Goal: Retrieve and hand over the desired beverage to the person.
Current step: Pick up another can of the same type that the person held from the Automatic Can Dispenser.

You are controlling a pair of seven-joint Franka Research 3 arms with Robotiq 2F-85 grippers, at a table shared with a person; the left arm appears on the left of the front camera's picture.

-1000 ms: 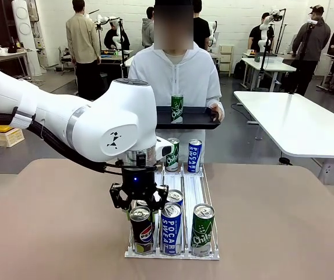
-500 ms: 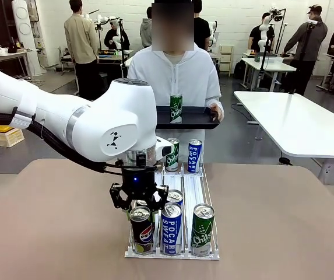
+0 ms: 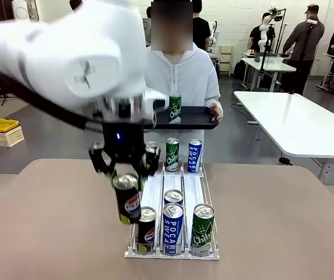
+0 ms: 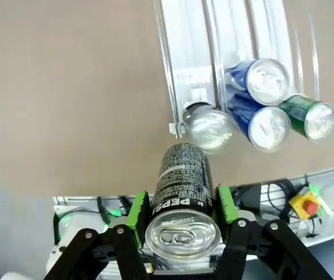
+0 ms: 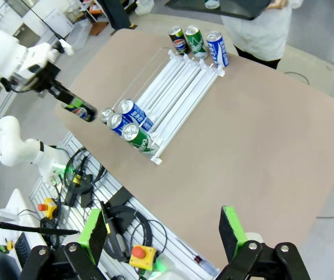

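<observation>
My left gripper (image 3: 125,172) is shut on a black Pepsi can (image 3: 127,199), held upright in the air above the front left lane of the white can rack (image 3: 193,188). In the left wrist view the green pads (image 4: 137,209) clamp the Pepsi can (image 4: 181,189) on both sides. The person (image 3: 181,76) in a white hooded jacket stands at the far side holding a black tray (image 3: 197,119) with a green can (image 3: 175,108) on it. My right gripper (image 5: 164,230) hangs open and empty high over the table's near edge.
The rack's front row holds a Pepsi can (image 3: 147,228), a blue Pocari Sweat can (image 3: 172,226) and a green can (image 3: 202,227). More cans (image 3: 181,154) stand at its far end. Bare brown tabletop (image 3: 50,221) lies on both sides of the rack.
My left gripper has risen and shifted slightly left, lifting the Pepsi can out of the rack. Another Pepsi can now sits at the front of that lane.
</observation>
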